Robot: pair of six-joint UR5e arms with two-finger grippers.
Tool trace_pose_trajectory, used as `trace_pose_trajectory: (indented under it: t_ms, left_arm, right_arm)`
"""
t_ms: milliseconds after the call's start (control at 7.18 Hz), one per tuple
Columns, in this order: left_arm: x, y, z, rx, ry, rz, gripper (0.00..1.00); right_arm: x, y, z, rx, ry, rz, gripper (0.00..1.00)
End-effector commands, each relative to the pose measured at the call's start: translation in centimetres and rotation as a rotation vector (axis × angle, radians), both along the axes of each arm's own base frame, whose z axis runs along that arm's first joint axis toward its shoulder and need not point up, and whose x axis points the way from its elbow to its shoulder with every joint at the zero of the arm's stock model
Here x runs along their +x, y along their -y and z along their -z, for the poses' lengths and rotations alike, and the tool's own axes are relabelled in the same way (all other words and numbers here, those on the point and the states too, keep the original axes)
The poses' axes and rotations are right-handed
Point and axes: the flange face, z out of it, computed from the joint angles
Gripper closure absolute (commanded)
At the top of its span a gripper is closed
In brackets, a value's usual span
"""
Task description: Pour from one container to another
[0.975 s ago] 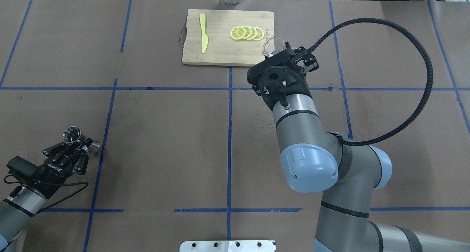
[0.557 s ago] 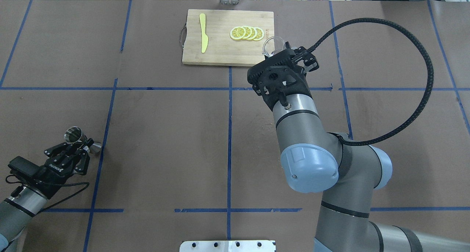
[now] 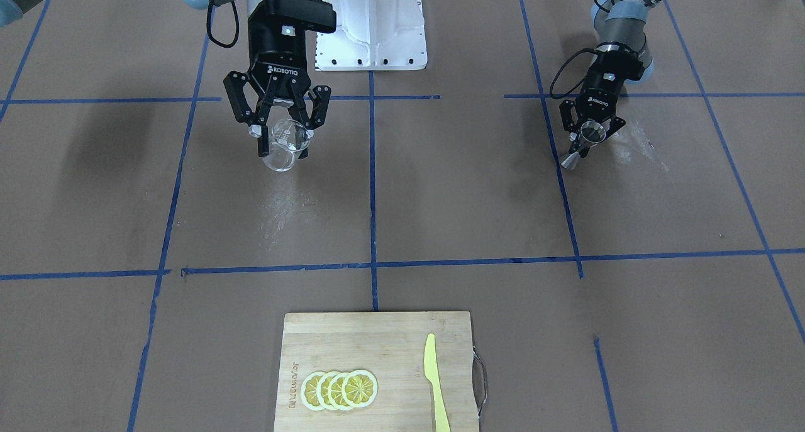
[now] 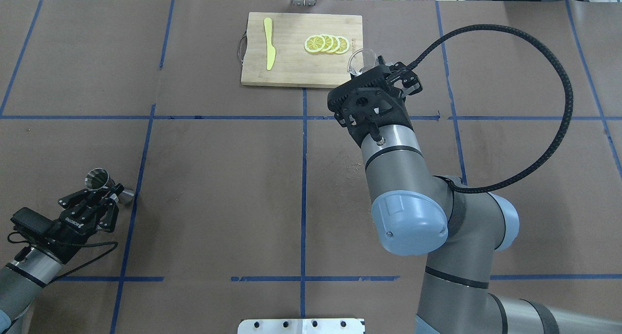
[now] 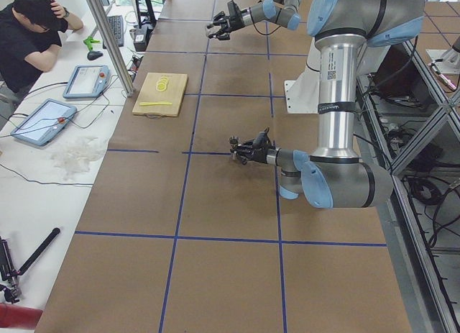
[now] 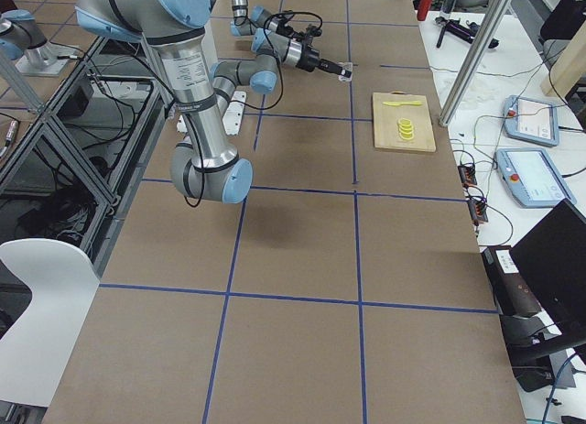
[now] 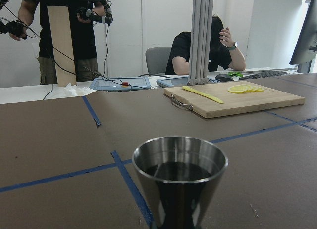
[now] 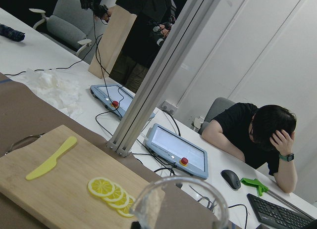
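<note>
My left gripper (image 4: 109, 190) is shut on a steel jigger (image 4: 97, 178), low over the table's near left. In the front view the same gripper (image 3: 590, 134) grips the jigger (image 3: 582, 144) at its waist. The left wrist view shows the jigger (image 7: 179, 179) upright with a dark inside. My right gripper (image 4: 376, 66) is shut on a clear glass (image 4: 360, 61), held above the table beside the board's near right corner. From the front, the glass (image 3: 284, 144) hangs tilted between the right gripper's (image 3: 283, 136) fingers. Only the glass rim (image 8: 181, 202) shows in the right wrist view.
A wooden cutting board (image 4: 291, 66) lies at the far middle, with lemon slices (image 4: 326, 43) and a yellow knife (image 4: 268, 42) on it. Brown paper with blue tape lines covers the table. People sit and stand at a desk beyond the far edge (image 5: 32, 38).
My left gripper, holding the jigger, has stayed in place. The right arm and the glass have not moved.
</note>
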Motion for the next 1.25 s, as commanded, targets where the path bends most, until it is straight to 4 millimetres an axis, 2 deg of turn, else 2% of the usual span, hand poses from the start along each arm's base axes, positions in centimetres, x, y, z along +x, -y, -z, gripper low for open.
trace_pose_trajectory:
  t_ms: [0, 1115]
  left_arm:
    - [0.01, 0.0, -0.18, 0.0, 0.004, -0.001, 0.74]
    - [0.38, 0.01, -0.59, -0.001, 0.013, -0.006, 0.72]
  right_arm:
    - [0.0, 0.0, 0.03, 0.0, 0.001, 0.0, 1.0]
    - [0.0, 0.0, 0.03, 0.001, -0.001, 0.0, 1.0]
